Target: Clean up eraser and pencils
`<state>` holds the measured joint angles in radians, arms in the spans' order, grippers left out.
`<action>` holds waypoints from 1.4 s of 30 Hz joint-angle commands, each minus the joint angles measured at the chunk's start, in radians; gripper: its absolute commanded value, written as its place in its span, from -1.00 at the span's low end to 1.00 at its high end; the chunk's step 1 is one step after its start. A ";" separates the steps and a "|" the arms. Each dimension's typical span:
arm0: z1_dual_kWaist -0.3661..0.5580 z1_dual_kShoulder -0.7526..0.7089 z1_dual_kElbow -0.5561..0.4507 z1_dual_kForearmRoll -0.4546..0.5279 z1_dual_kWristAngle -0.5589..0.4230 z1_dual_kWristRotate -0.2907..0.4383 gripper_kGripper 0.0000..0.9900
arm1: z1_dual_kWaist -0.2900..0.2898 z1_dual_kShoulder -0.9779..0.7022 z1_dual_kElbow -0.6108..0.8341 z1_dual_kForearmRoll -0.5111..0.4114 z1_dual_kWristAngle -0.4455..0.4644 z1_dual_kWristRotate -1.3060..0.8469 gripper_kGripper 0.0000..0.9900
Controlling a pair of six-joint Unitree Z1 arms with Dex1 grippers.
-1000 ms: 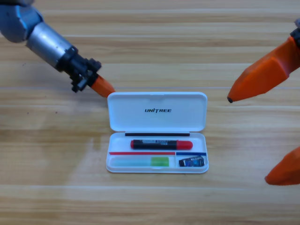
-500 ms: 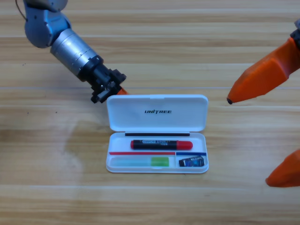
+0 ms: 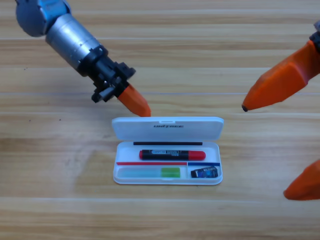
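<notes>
A white case (image 3: 120, 161) lies open at mid-table. Its lid (image 3: 167, 127) leans back away from the tray, so it looks short from above. The black pencil with red ends (image 3: 172, 154) lies in the upper slot. Below it, the pale green pencil (image 3: 150, 173) fills the lower left slot. The small dark eraser (image 3: 205, 172) sits in the lower right compartment. My left gripper (image 3: 145, 112) shows as one closed orange wedge, its tip touching the lid's back edge near the left corner. At the right edge, my right gripper (image 3: 265, 150) waits open and holds nothing.
The grey left arm (image 3: 65, 30) slants in from the upper left corner. Bare wooden table (image 3: 60, 200) surrounds the case on all sides.
The left gripper came out from behind the lid's left corner to its back edge. The lid has tipped forward from farther back toward the tray. The right gripper stayed put.
</notes>
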<state>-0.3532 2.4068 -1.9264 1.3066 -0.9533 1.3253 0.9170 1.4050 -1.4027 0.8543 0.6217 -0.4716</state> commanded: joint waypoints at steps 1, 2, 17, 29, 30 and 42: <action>-0.047 -0.017 0.063 0.005 -0.004 0.023 -1.00 | -0.021 -0.006 0.033 -0.031 0.016 0.007 0.99; -0.053 -0.014 0.069 0.003 -0.004 0.026 -1.00 | -0.020 -0.004 0.033 -0.031 0.016 0.007 0.99; -0.107 0.018 0.138 -0.047 0.025 0.061 -1.00 | -0.020 0.006 0.031 -0.031 0.016 0.010 0.99; -0.109 0.035 0.205 -0.125 0.053 0.064 -1.00 | -0.018 0.015 0.031 -0.031 0.016 0.011 0.99; -0.109 0.035 0.208 -0.129 0.054 0.064 -1.00 | -0.018 0.015 0.031 -0.031 0.016 0.011 0.99; -0.121 0.002 0.300 -0.242 0.122 0.031 -1.00 | -0.018 0.020 0.031 -0.031 0.016 0.013 0.99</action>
<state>-0.4485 2.3858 -1.6761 1.1065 -0.8602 1.3754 0.9170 1.4053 -1.4019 0.8542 0.6217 -0.4689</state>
